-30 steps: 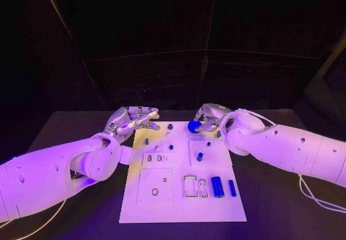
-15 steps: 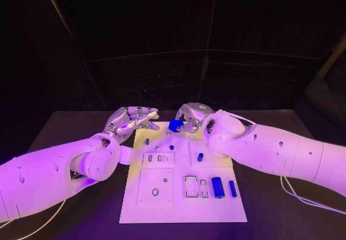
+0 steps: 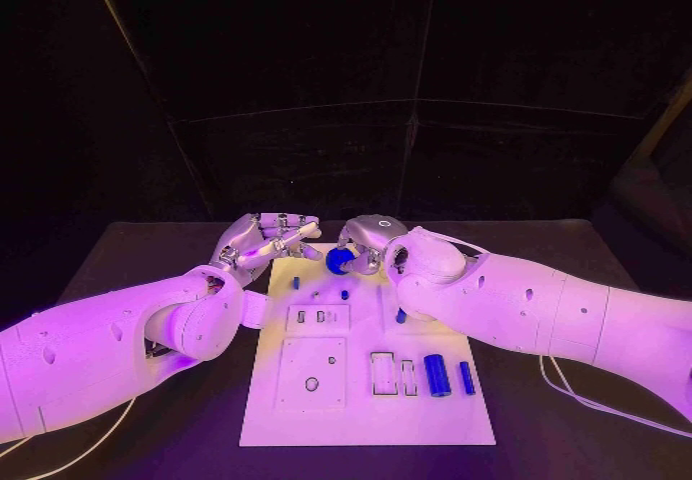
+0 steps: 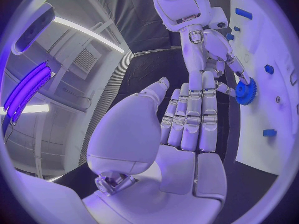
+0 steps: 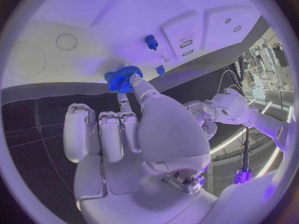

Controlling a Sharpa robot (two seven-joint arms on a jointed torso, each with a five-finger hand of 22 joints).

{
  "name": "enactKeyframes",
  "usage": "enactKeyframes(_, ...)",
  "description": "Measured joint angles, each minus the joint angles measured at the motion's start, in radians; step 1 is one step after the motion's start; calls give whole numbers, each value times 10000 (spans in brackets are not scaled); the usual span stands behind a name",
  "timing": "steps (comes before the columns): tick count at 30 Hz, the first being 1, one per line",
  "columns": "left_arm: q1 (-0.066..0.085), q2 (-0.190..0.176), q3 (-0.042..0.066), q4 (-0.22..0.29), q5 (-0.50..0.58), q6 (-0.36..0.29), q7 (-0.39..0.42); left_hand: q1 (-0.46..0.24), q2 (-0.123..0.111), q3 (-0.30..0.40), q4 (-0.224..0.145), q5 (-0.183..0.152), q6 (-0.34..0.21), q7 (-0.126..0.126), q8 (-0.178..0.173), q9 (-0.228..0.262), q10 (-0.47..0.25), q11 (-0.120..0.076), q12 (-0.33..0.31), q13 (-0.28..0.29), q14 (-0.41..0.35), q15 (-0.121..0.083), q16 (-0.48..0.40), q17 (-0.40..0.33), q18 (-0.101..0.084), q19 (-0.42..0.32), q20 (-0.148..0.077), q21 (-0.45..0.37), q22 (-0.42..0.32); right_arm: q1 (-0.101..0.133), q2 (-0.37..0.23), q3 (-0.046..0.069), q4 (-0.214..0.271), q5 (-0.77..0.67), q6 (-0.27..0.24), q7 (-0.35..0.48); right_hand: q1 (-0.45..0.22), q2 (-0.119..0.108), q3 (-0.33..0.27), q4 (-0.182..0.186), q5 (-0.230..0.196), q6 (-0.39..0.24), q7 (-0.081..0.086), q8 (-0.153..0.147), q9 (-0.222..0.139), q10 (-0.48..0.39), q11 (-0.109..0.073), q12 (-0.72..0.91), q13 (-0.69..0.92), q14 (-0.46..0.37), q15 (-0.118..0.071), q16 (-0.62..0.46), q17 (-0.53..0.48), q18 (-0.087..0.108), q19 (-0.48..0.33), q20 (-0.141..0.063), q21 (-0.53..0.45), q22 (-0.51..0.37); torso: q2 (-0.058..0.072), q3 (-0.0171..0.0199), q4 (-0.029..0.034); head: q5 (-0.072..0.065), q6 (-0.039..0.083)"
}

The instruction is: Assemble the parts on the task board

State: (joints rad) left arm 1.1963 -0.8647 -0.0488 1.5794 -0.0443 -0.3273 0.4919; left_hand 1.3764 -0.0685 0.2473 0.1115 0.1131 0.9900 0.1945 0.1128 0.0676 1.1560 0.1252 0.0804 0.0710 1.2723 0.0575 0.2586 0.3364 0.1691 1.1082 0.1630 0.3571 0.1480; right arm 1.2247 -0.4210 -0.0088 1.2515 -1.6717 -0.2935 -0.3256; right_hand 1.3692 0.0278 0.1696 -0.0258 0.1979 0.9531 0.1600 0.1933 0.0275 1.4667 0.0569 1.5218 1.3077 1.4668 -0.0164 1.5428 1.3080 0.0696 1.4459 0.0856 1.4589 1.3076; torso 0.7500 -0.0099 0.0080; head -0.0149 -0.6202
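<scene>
The white task board (image 3: 368,410) lies in the middle of the table. My right hand (image 3: 366,243) pinches a blue gear (image 3: 340,261) just above the board's far left part; the gear (image 5: 123,78) and board (image 5: 93,25) show in the right wrist view, the gear (image 4: 246,91) too in the left wrist view. My left hand (image 3: 271,238) hovers at the board's far left corner, fingers straight and together, holding nothing. Small blue pegs (image 3: 343,294) stand on the board, and two blue cylinders (image 3: 437,375) lie near its right edge.
Recessed slots and plates (image 3: 382,372) take up the board's near half. The black table (image 3: 577,300) spreads to both sides of the board. My two white arms flank the board closely.
My right hand has carried the blue gear leftward across the far end of the board, toward my left hand. The left hand has stayed in place.
</scene>
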Motion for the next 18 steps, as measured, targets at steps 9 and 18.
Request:
enactKeyframes(9, 0, 26, 0, -17, 1, 0, 0, 0, 0, 0, 0, 0, 0, 0, 0, 0, 0, 0, 0, 0, 0, 0, 0, -1, 0, 0, 0, 0, 0, -60, 197, -14, -146, -48, 273, 18, -91, -37, 45, -17, -42, 4, 4, -77, 1, 0, 0, 0, 0, 0, 1, -5, -2, 0, 0, 0, 0, -2, 1, 2, -12, 18, -14)
enactKeyframes(18, 0, 31, 1, -27, 1, 0, -1, 0, 0, -1, 1, 0, 0, 0, 0, 0, 0, 0, 0, 0, 0, 0, -5, 0, 0, 0, 0, 0, 0, -63, 254, -9, -249, -80, 394, -27, -505, -287, 68, 42, -428, 54, -49, -399, 268, -6, 39, -204, 0, 0, 1, -5, -2, 1, 36, 36, 0, -2, 1, 2, -14, 29, -43)
